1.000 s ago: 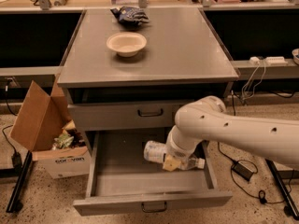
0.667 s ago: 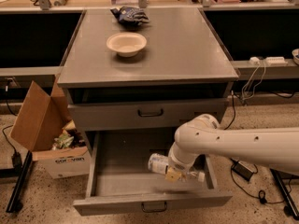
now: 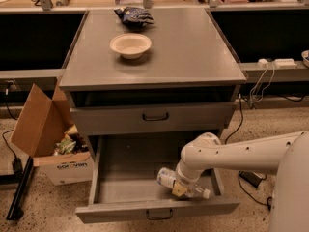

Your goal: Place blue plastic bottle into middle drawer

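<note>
The blue plastic bottle (image 3: 165, 177), clear with a white cap, lies across the front right part of the open middle drawer (image 3: 126, 174), low over its grey floor. My gripper (image 3: 181, 188) reaches down into the drawer from the right and is opening at the bottle's middle. The white arm (image 3: 231, 153) crosses the drawer's right side. The drawer's front panel with its dark bar handle (image 3: 159, 214) is pulled out toward the camera.
A closed drawer (image 3: 155, 116) sits above the open one. On the cabinet top stand a pale bowl (image 3: 130, 45) and a dark blue snack bag (image 3: 134, 16). An open cardboard box (image 3: 43, 129) stands on the floor at left. Cables (image 3: 251, 178) lie at right.
My gripper has lowered the bottle deeper into the drawer and brought it toward the front panel. The drawer and the things on top have not moved.
</note>
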{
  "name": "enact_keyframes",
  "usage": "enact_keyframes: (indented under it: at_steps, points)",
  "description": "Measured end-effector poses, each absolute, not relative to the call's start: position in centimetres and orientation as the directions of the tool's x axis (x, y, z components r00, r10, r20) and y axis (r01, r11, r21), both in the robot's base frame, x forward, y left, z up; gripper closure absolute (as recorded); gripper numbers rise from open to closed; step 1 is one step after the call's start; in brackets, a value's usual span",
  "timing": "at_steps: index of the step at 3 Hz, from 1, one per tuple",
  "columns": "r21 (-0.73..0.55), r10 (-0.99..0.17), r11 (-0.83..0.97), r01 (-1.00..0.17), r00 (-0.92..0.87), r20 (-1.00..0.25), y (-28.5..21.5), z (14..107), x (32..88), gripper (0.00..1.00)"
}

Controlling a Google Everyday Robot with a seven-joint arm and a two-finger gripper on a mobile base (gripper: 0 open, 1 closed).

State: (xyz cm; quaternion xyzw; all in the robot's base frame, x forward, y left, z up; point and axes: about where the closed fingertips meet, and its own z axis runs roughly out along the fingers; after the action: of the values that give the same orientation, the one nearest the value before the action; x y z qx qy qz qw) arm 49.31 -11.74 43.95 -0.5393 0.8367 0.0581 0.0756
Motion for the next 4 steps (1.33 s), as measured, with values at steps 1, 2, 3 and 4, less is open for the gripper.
enact_keyframes:
  at_steps: [1,2,3,4]
  points:
    - [0.023,-0.883,0.433,-0.901,-0.428,-0.194,-11.9,42.2,50.3,0.52]
    - [0.015,-0.869,0.448,-0.894,-0.440,-0.226,-11.8,42.4,51.8,0.21]
    - [0.000,-0.848,0.472,-0.882,-0.454,-0.272,-12.0,43.6,53.4,0.00]
    - [0.000,-0.834,0.481,-0.876,-0.458,-0.308,-11.9,44.8,54.4,0.00]
